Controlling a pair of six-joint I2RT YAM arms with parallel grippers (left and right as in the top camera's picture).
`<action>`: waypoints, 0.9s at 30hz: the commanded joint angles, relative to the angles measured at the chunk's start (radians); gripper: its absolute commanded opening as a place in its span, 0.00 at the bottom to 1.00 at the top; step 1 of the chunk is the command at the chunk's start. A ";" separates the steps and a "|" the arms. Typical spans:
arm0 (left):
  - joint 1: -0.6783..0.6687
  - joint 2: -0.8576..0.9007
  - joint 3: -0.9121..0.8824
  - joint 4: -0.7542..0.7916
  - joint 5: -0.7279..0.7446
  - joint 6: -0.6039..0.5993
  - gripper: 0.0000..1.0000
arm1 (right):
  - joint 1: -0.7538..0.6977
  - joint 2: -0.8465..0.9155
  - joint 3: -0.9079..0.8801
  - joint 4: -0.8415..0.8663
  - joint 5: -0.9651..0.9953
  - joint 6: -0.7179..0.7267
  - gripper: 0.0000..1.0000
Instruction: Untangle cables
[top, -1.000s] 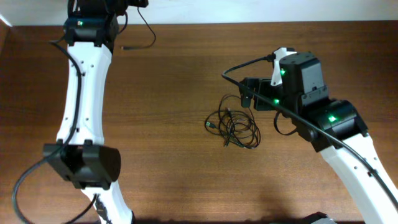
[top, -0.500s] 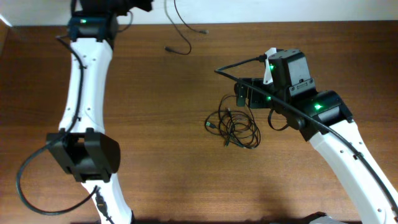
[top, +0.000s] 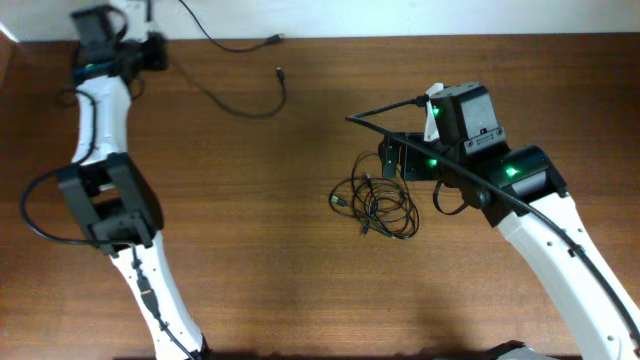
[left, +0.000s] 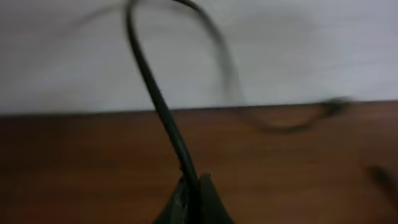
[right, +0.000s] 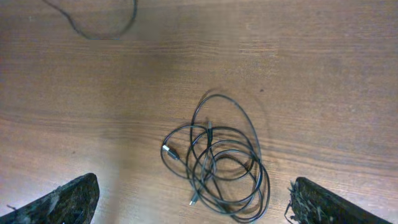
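Heap: the tangle (top: 380, 205) of thin black cables lies in one small knot on the desk (top: 250, 270). Several loops cross over each other, and a small plug (right: 166, 149) pokes out at the knot's edge.
Loose one: a separated cable (top: 240, 108) sits well apart from the tangle, off to its far-left side. It shares no loop with the knot that I can see, and it bends in an easy open curve.
Left arm: the left gripper (left: 191, 196) is pinched tight on the separated cable, which rises straight out of the closed jaws. It is a long way from the tangle.
Right arm: the right gripper (right: 194, 183) has its jaws spread wide and is holding nothing. It hovers well above the tangle with the knot framed between its fingers, and as far as I can tell it isn't touching.
Done: by the look of it, one cable is out of the knot.
Left: the tangle itself is all there, with its loops wound through one another. I'd call the job well short of half done.
Likely next: I'd guess the open gripper comes down for a plug or an outer loop of the tangle.
Unclear: I can't count how many cables make up the tangle.
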 joint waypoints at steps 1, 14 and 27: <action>0.093 0.025 0.008 0.043 -0.153 0.053 0.00 | -0.005 0.003 0.003 -0.027 -0.059 0.008 0.98; 0.287 0.043 0.008 0.260 -0.233 0.161 0.99 | -0.005 0.003 0.003 -0.065 -0.085 0.008 0.98; 0.308 0.043 0.008 0.137 -0.233 0.161 0.99 | -0.005 0.003 0.003 -0.066 -0.085 0.008 0.99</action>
